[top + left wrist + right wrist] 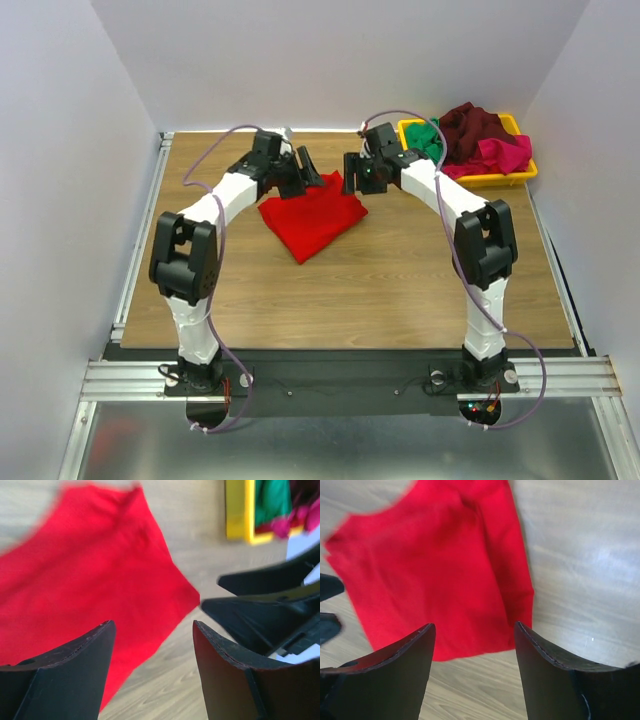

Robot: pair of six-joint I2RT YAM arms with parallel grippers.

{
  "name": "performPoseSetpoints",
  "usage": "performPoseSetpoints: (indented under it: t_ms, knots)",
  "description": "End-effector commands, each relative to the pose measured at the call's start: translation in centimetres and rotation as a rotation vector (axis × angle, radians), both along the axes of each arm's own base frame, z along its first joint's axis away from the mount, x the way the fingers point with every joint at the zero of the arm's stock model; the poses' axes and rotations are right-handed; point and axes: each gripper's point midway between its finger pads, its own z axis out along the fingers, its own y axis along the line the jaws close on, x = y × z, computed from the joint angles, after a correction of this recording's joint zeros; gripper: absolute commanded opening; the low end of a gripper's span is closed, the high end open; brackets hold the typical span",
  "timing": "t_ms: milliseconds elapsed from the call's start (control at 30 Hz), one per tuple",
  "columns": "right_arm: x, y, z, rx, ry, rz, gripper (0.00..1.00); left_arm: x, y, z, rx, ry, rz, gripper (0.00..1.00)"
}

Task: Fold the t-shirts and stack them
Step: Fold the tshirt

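Finds the bright red t-shirt [312, 222] folded into a rough four-sided pad, flat on the wood-grain table [380, 290], in its far half and about midway between the left and right edges. Notes soft matte cloth, a raised fold ridge along one side in the right wrist view, and slightly uneven corners. Records the left gripper [152, 630] spread apart and grasping nothing, its smooth black tapered fingers above the shirt's far left part. Records the right gripper [474, 630] likewise spread and empty over the shirt's far right part, near the left one but apart from it. Places the yellow tray [500, 180], rigid rectangular plastic, at the far right corner of the table. Sees inside it a crumpled heap: green t-shirt [425, 140] at the left end, dark maroon t-shirt [478, 125] toward the far wall, magenta-pink t-shirt [505, 155] at the right, overlapping the rim. Cannot make out how those three lie beneath one another. Marks the red shirt's far edge as partly hidden by both grippers in the top view, and its outline as blurred in the left wrist view.
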Motion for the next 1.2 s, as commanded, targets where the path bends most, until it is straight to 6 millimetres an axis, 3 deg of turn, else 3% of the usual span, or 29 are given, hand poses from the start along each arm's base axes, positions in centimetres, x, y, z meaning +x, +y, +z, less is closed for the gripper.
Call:
performPoseSetpoints:
  t_ms: [0,367,567,733,900,1033,1167]
  knots:
    - [0.0,-0.2,-0.9,-0.008,-0.006,0.023,0.69,0.2,-1.4,-2.6,-0.001,0.054,-0.055,0.73]
    - [-0.8,-3.2,-9.0,-0.183,0.105,-0.043,0.66,-1.2,-0.8,-10.3,0.054,0.22,-0.037,0.73]
    - [-2.0,-5.2,-12.2,-0.281,0.152,-0.06,0.66,-1.6,-0.4,-11.8,0.078,0.238,-0.045,0.73]
    - [-2.5,-5.6,-13.3,-0.307,0.169,-0.044,0.66,-1.3,-0.6,-11.9,0.08,0.23,-0.056,0.73]
    - [-2.9,-4.8,-11.9,-0.256,0.163,-0.025,0.65,-0.2,-0.8,-10.6,0.099,0.167,-0.088,0.73]
    - [-4.8,-3.9,-10.8,-0.176,0.199,-0.005,0.65,0.3,-1.3,-10.5,0.104,0.151,-0.121,0.73]
    - [-8.5,-3.9,-11.4,-0.122,0.287,0.027,0.65,-0.1,-2.5,-11.1,0.111,0.14,-0.183,0.73]
